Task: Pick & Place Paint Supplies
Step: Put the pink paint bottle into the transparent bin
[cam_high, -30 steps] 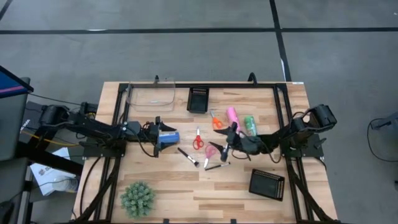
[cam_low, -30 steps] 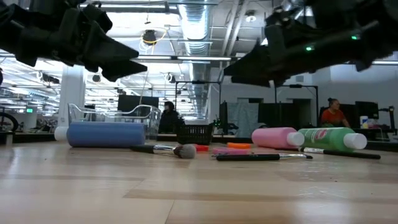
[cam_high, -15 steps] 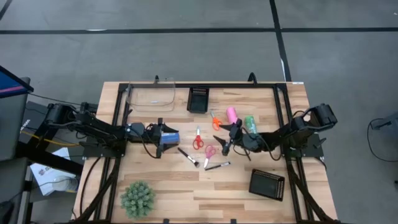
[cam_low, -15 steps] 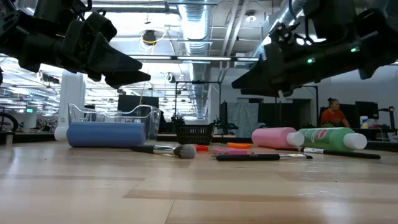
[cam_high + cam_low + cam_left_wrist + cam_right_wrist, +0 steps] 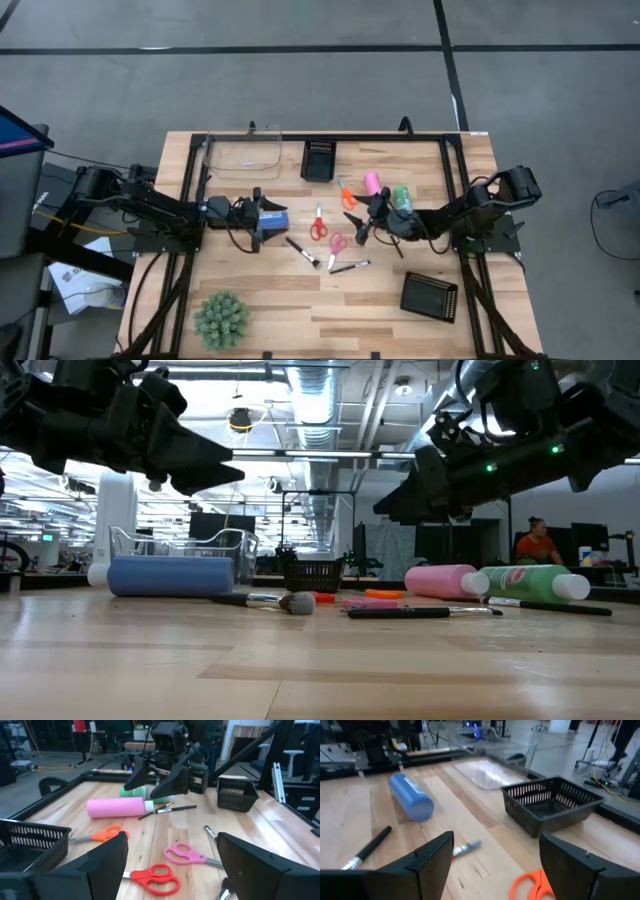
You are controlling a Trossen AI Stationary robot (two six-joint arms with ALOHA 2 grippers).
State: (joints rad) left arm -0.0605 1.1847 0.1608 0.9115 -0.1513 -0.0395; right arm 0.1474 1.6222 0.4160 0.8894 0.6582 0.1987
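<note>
Because the right gripper [image 5: 358,228] hangs wide open and empty just above the orange-handled small scissors [image 5: 347,195], beside the round pink plastic bottle [image 5: 372,184], descending could nudge that bottle rolling; the left gripper [image 5: 262,218], equally wide, waits at the blue bottle [image 5: 275,219].

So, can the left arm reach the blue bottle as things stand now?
Probably yes. The left end effector hangs open above the blue bottle, which lies alone on its side, and nothing stands between them.

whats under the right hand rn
The right hand hovers open above bare table, between the pink scissors and the pink bottle. The arm hides only part of the green bottle.
</note>
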